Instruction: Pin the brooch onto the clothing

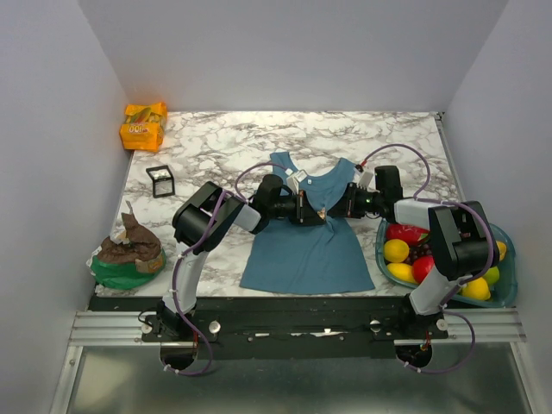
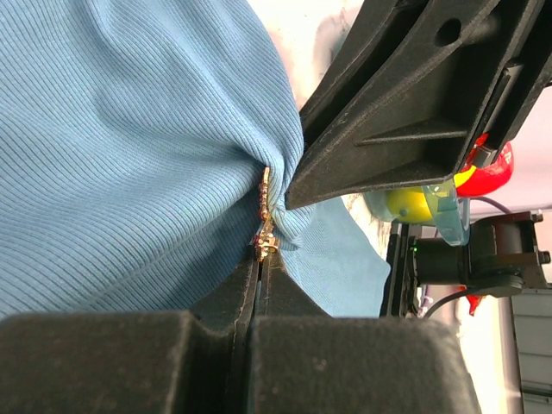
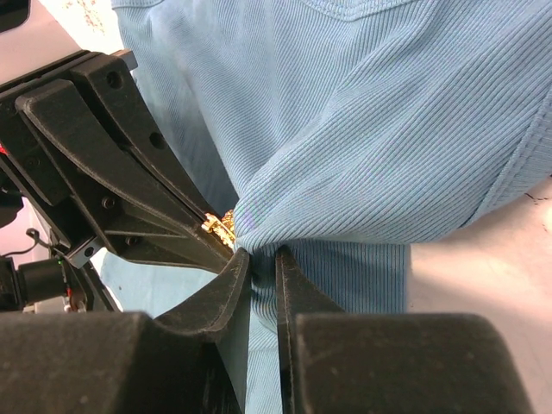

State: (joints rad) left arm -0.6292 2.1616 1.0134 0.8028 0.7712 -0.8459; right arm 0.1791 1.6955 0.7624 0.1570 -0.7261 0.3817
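Clamps tiny gold-toned metal brooch (image 2: 264, 220) in left end effector (image 2: 261, 259), pinches teal ribbed tank top (image 3: 362, 155) fold in right end effector (image 3: 261, 254) for piercing.

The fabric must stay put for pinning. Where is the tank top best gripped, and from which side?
Pinch the bunched fold of the clothing beside the brooch, coming from the right, opposite the left gripper. The soft knit rises into a narrow ridge there, likely suiting the right gripper.

bright, even light from above, soft shadows. in both wrist views the fingers (image 2: 129, 362) are blurred; the tank top (image 2: 129, 155) beyond them is sharp.
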